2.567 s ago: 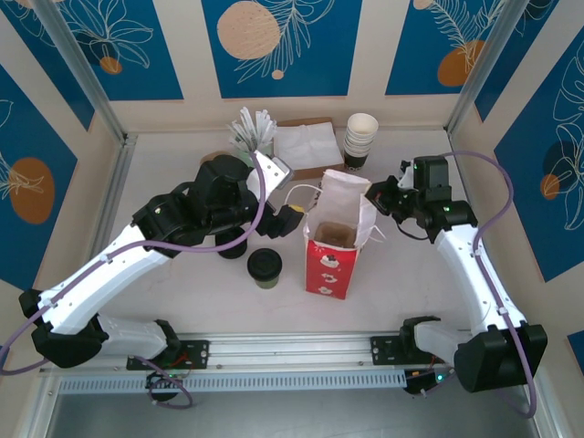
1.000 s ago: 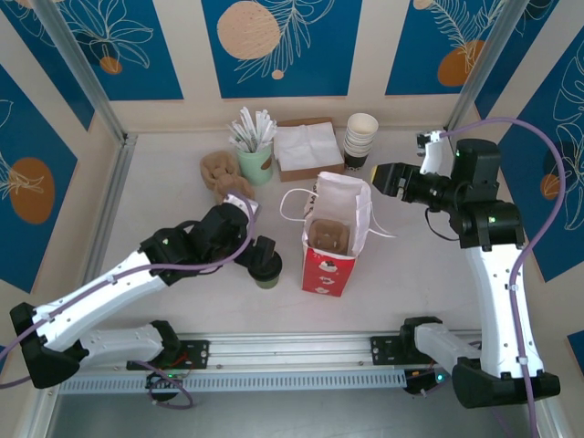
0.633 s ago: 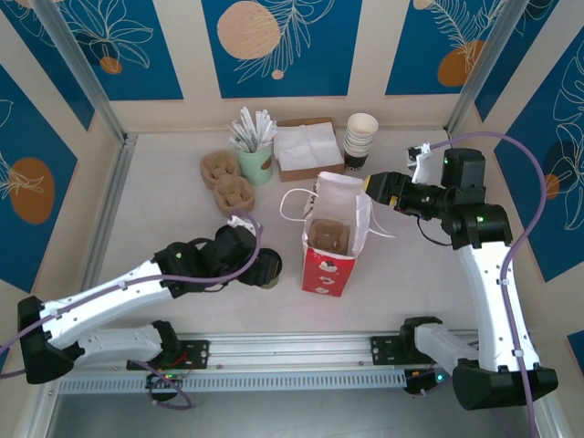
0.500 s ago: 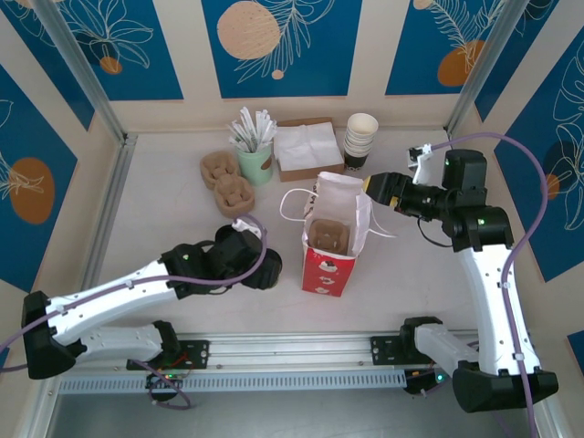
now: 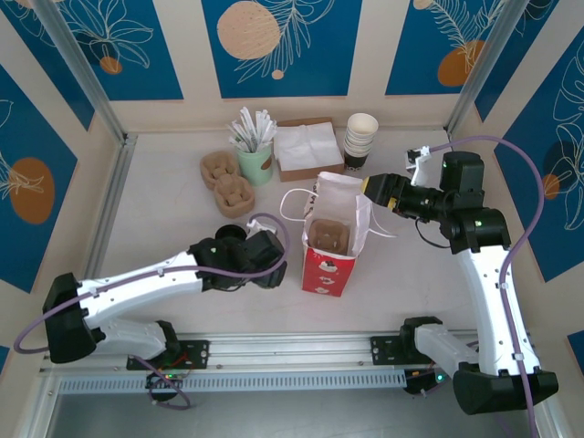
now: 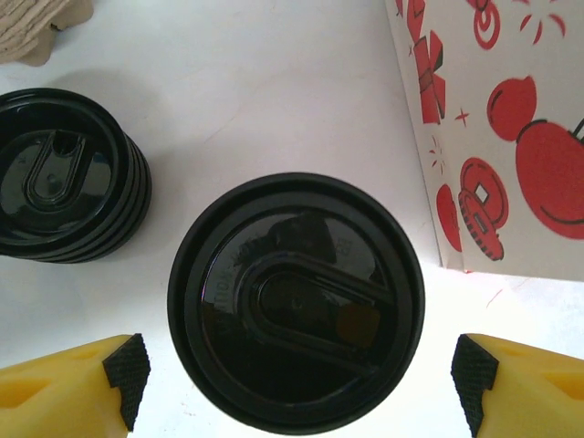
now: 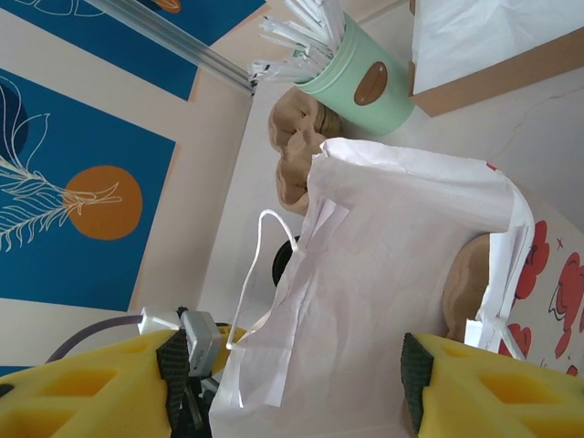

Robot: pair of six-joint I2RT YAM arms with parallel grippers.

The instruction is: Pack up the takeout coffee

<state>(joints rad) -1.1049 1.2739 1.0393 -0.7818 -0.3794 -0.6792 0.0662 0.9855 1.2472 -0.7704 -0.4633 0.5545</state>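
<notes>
White links [image 5: 137, 283], black joints [image 5: 474, 224], purple cables [image 5: 545, 196]; yellow fingers [image 6: 55, 388], black pads [image 6: 128, 365].

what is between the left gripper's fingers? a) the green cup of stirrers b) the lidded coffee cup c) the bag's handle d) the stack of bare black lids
B: the left wrist view shows the takeout coffee, black lid up, centred between the open left gripper fingers, with the stack of bare lids off to one side.

Toward the back of the table [image 5: 164, 210]: mint cup [image 5: 255, 155] stuffed with white sticks, just beside a brown box of white napkins [image 5: 306, 149]; then a stack of pale paper cups [image 5: 361, 140]; nearer — two brown pulp carriers [image 5: 233, 193]; low stack of black lids [image 6: 64, 187] near the red-and-white bag [image 5: 330, 260], upright and open.
</notes>
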